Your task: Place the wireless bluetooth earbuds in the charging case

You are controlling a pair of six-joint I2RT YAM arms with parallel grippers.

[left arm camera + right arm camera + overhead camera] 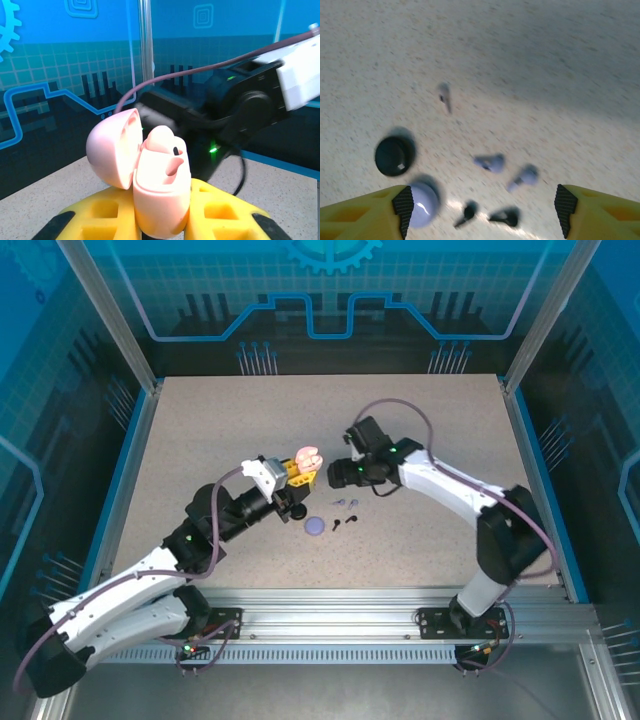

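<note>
My left gripper (162, 220) is shut on the open pale pink charging case (160, 195), held upright above the table, also visible from above (308, 459). Its lid (112, 150) is swung back to the left. One pink earbud (162, 139) sits in the case, and the slot beside it is empty. My right gripper (483, 211) hangs open above the loose earbuds, holding nothing. Below it lie two lavender earbuds (490, 162) (525, 176), two black ones (466, 212) (505, 216), and a small pale one (444, 95) farther off.
A closed lavender case (422, 204) and a black case (395, 156) lie on the table left of the earbuds, near my right gripper's left fingertip (403, 210). The right arm (240, 110) is close to the right of the pink case. Speckled table (200, 430) stretches all around.
</note>
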